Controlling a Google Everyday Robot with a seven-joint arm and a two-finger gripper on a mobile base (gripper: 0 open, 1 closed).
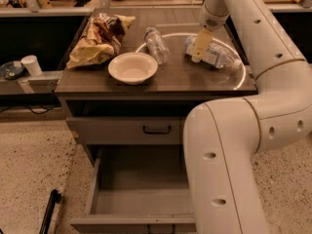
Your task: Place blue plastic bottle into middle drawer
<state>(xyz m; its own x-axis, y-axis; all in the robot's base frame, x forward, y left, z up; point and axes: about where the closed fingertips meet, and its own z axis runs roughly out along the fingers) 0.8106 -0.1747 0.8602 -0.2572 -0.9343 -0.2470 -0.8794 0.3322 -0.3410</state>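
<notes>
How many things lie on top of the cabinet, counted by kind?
Bottles: 2 (blue plastic bottle, clear ribbed bottle)
Bowl: 1
Snack bag: 1
Total: 4
The tool is at the blue plastic bottle, over its left part.
</notes>
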